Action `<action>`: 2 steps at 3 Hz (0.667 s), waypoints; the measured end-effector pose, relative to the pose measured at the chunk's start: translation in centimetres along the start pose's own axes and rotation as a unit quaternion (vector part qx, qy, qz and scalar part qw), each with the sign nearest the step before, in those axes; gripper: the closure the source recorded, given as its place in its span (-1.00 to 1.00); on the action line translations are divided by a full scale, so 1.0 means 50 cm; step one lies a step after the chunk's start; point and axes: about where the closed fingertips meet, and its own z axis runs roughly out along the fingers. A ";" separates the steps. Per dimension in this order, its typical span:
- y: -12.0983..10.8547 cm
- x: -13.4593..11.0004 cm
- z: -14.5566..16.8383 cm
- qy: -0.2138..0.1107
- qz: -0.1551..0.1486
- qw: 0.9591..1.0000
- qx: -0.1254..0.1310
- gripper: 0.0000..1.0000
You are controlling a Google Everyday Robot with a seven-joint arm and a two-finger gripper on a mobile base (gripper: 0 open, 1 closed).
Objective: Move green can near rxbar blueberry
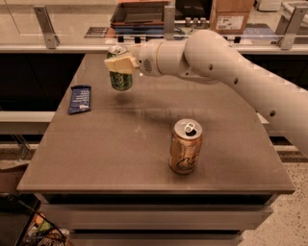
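The green can (120, 79) hangs upright above the brown table (144, 144), held in the air over the table's far left part. My gripper (119, 63) is shut on the green can near its top, with the white arm reaching in from the right. The rxbar blueberry (80, 99), a flat dark-blue wrapper, lies on the table near the left edge, a little to the left of and below the can.
An orange-gold can (186, 146) stands upright on the table's front middle. A counter with a dark tray (139, 14) and a cardboard box (231, 17) runs behind the table. The table's front edge drops off to the floor.
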 end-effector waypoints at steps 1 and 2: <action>0.035 0.006 0.024 0.000 -0.014 1.000 -0.008 1.00; 0.062 0.024 0.052 -0.002 -0.023 1.000 -0.011 1.00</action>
